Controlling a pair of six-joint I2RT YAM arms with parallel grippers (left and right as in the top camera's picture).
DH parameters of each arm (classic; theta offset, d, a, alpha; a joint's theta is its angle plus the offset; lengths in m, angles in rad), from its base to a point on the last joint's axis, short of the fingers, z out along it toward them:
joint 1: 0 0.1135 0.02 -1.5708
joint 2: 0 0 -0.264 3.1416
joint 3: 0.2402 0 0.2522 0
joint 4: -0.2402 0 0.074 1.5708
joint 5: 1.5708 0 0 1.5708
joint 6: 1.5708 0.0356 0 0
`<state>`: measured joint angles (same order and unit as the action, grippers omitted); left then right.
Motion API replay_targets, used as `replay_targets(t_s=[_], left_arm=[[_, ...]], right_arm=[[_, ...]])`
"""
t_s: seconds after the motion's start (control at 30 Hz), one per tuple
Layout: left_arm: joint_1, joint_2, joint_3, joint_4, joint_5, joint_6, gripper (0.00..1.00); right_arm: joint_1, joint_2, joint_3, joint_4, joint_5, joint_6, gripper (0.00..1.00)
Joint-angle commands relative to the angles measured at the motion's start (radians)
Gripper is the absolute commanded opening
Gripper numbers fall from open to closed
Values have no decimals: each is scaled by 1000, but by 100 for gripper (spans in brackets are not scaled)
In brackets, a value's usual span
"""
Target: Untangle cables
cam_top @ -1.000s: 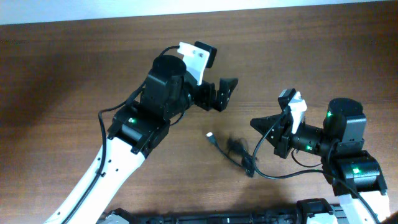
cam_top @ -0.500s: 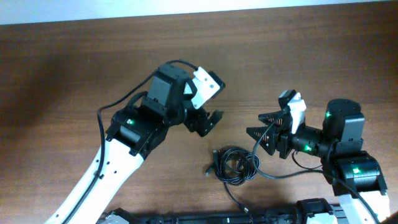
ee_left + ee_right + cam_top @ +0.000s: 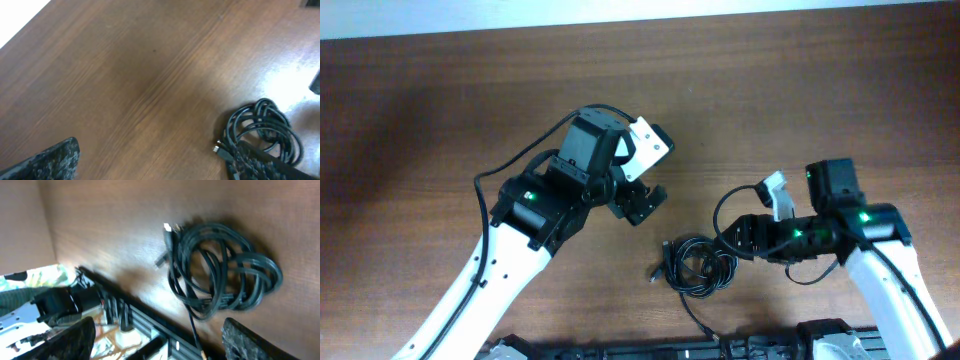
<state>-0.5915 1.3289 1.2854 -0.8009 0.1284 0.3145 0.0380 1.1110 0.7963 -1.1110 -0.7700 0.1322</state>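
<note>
1. Cables (image 3: 700, 266) lie bunched in tangled loops on the wooden surface (image 3: 440, 100), near its front edge and between the two arms.
2. One plug (image 3: 168, 228) sticks out of the bundle's left side, and one strand (image 3: 194, 330) trails toward the front edge.
3. Left gripper (image 3: 642, 203) hangs up-left of the bundle, apart from it. Its wrist view shows the fingers spread wide with nothing between them.
4. Right gripper (image 3: 740, 238) sits just beside the bundle's right side, also spread open and empty. Whether a fingertip touches a loop is hard to tell.
</note>
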Motion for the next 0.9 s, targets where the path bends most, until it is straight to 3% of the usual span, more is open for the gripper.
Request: replay_targets(t_s=[0.0, 0.1, 0.57, 0.87], left_arm=[[2, -14, 8, 21, -92, -49, 99], [2, -1, 8, 37, -152, -88, 99], [132, 55, 8, 74, -151, -280, 99], [170, 55, 8, 75, -151, -302, 99]], right_arm=[[12, 82, 4, -12, 27, -23, 81], [51, 149, 4, -11, 28, -23, 82], [237, 399, 4, 100, 72, 17, 83], [259, 451, 4, 137, 72, 23, 82]])
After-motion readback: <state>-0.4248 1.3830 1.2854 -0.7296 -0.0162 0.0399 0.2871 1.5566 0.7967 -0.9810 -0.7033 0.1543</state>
